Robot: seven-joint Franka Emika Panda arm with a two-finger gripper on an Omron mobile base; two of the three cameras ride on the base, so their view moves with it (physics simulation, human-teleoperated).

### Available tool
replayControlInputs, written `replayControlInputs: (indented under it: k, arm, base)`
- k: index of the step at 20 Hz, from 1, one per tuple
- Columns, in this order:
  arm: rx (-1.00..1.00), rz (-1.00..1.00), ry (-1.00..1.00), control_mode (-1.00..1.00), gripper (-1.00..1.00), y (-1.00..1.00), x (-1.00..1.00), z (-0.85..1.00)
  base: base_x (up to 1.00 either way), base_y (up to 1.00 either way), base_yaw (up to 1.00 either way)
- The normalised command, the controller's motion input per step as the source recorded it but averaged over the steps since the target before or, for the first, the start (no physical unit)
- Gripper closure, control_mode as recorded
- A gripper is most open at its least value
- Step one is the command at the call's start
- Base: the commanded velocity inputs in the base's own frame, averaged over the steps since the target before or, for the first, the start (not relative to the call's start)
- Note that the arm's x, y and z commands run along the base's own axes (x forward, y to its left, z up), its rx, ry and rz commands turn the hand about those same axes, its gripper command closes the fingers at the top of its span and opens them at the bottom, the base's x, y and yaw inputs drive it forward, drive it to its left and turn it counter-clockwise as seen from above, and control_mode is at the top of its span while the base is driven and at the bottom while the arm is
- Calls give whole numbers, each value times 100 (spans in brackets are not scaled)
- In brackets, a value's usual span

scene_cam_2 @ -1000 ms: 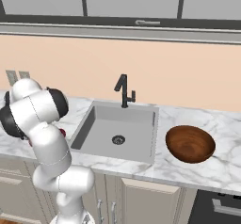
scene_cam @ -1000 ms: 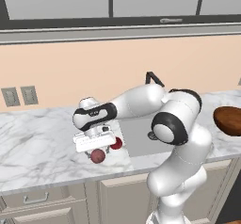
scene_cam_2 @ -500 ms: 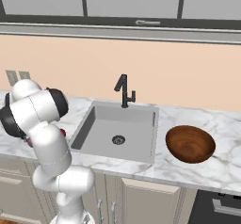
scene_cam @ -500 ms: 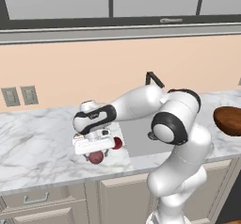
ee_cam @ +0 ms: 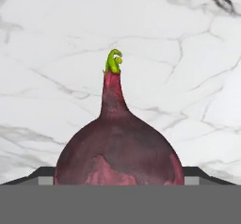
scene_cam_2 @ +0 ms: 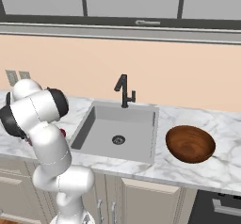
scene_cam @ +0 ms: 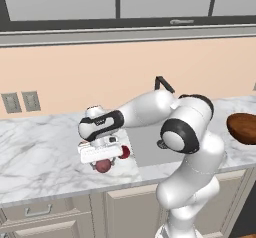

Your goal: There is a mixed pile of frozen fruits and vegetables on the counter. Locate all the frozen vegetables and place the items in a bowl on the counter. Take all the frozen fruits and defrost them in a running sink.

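A dark red fruit [scene_cam: 125, 152] lay just beside the pinkish-purple ball [scene_cam: 103, 166] on the desk [scene_cam: 40, 157]; the end effector [scene_cam: 100, 158] had lowered onto the ball, its grip unclear

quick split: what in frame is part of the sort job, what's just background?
Job:
- purple-red vegetable with green tip, between the gripper fingers
- dark red fruit beside it
- wooden bowl
- sink with black faucet
- marble counter

Background:
- wall outlets
- beige cabinets
- window
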Motion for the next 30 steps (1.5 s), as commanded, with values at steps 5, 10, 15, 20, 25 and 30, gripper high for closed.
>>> replayControlInputs:
  k: [5, 10, 15, 20, 25, 30]
  arm:
    - [-2, -2, -1, -100, 100, -20, -1, 17]
    - [0, -2, -4, -100, 100, -16, -1, 26]
    - [0, -1, -5, -100, 100, -20, -3, 27]
    - [0, -2, -5, -100, 100, -27, -3, 26]
    - [-1, -4, -2, -100, 100, -27, 0, 23]
    - [-3, -5, -4, -100, 100, -28, 2, 18]
  base:
    - [0, 0, 0]
    - [0, 0, 0]
    - [0, 0, 0]
    - [0, 0, 0]
    - [0, 0, 0]
    - [0, 0, 0]
